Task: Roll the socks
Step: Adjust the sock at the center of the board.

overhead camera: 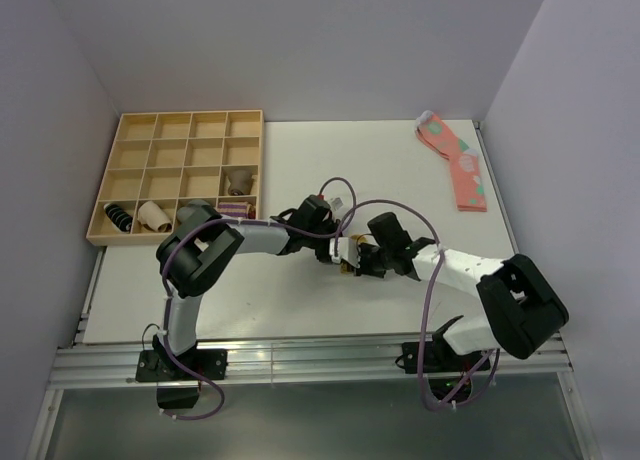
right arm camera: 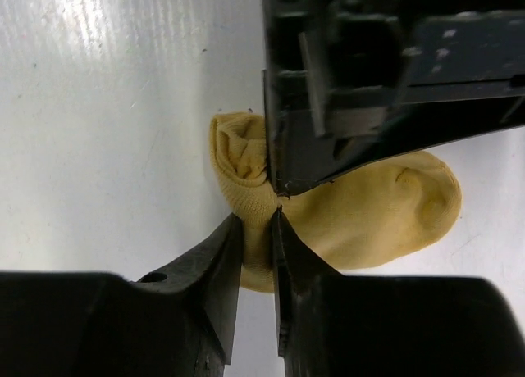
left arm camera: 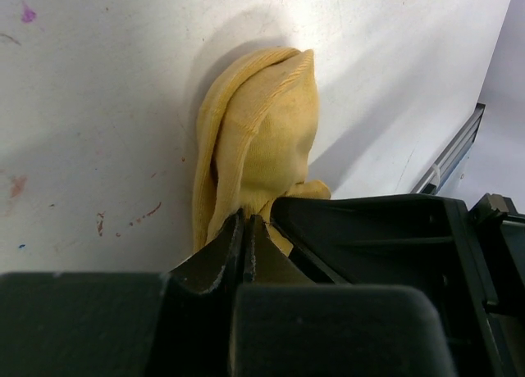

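Closest to both wrist cameras sit my own black fingertips (right arm camera: 217, 258), and each pair is pinched onto yellow cloth. Beyond them the white table (overhead camera: 380, 170) fills most of the overhead view. A wooden tray (overhead camera: 190, 113) of small compartments stands at its far left corner, and its nearer compartments hold rolled bundles, among them a dark striped roll (overhead camera: 120, 218) and a grey roll (overhead camera: 237, 182). My left arm (overhead camera: 200, 255) rises from its base and bends right toward the table's middle, where my right arm (overhead camera: 510, 300) bends left to meet it nose to nose. A pair of pink socks (overhead camera: 455, 160) lies flat near the far right corner, well apart from both arms. The mustard-yellow socks (left arm camera: 262, 123) lie on the table's middle between my two wrists, folded and bunched at one end. My left gripper (left arm camera: 246, 229) is closed on a fold of them, with only a hairline slit between its fingers. My right gripper (right arm camera: 257, 225) is clamped on the bunched end just beside it, and fabric fills the narrow gap between its fingers. A small purple mark (left arm camera: 29, 15) and thin reddish scratches (left arm camera: 152, 209) dot the tabletop near the cloth.
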